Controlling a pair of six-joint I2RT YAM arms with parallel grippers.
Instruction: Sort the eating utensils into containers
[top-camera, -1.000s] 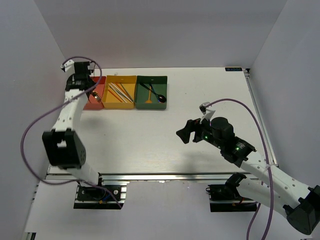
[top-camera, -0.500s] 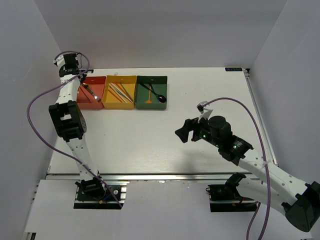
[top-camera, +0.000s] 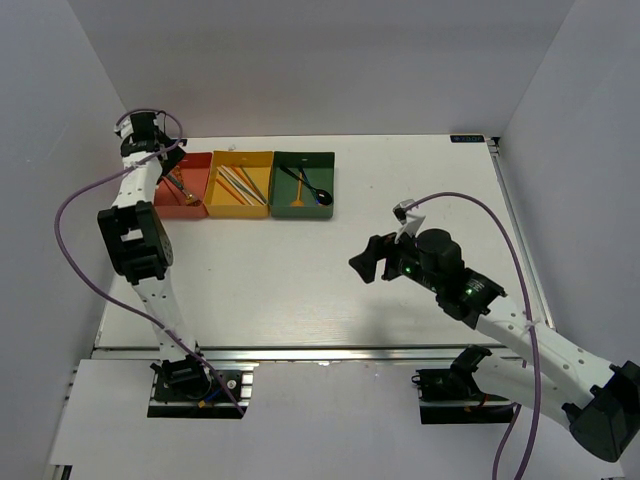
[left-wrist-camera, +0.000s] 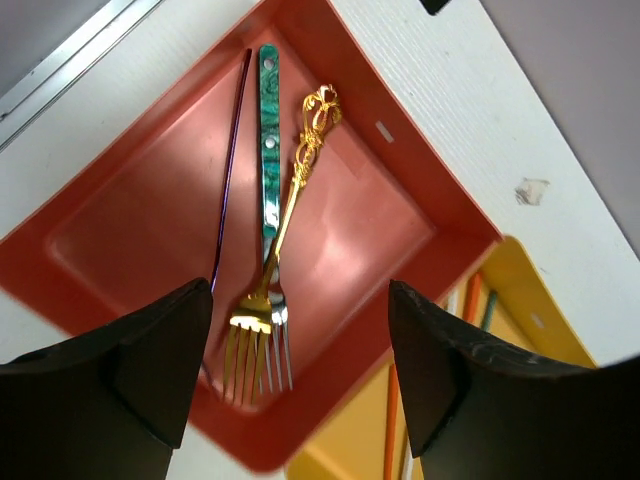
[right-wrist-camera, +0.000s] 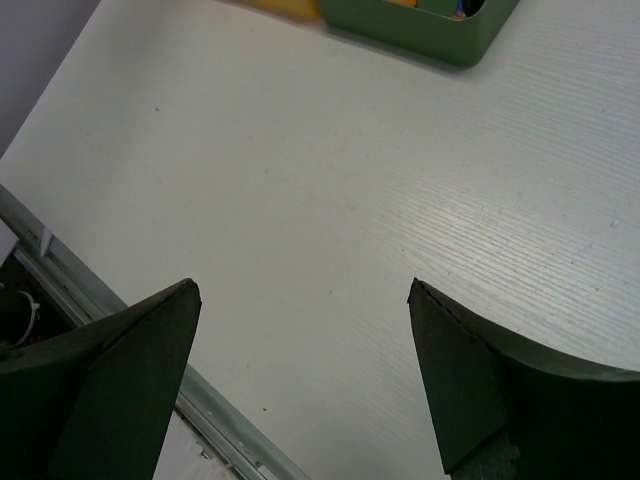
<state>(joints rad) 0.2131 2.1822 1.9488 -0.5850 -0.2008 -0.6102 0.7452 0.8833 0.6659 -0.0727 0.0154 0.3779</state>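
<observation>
Utensils (top-camera: 183, 188) show only inside the three trays lined along the far edge of the table (top-camera: 300, 290), close to its far-left corner, so the sorting looks all but done.

Leftmost, the red tray (left-wrist-camera: 120, 235) holds three pieces:
- a purple piece (left-wrist-camera: 232, 170), its head hidden behind a finger;
- a teal fork (left-wrist-camera: 268, 150);
- a gold fork (left-wrist-camera: 290, 200) lying across the teal one, tines toward the corner next to the yellow tray (top-camera: 240, 211).

The left pincer (left-wrist-camera: 298, 300) hovers right over those tines, spread wide and holding nothing. The step in hand looks like getting clear of this tray. The way to do it well is a straight lift first, with the fingers apart. There should be no sideways sweep until they are above the low wall. A dragged tip could hook the gold fork and flip it out, or into the yellow tray among the chopsticks (top-camera: 232, 180). Only then should the arm swing back toward the near edge.

Third along, the green tray (top-camera: 303, 212) holds a black spoon (top-camera: 322, 197) and needs no touch.

Rightmost, the right pincer (right-wrist-camera: 300, 300) hangs spread and empty over bare table right of its middle, well apart from the trays. It does best to wait there so the arms do not cross.
</observation>
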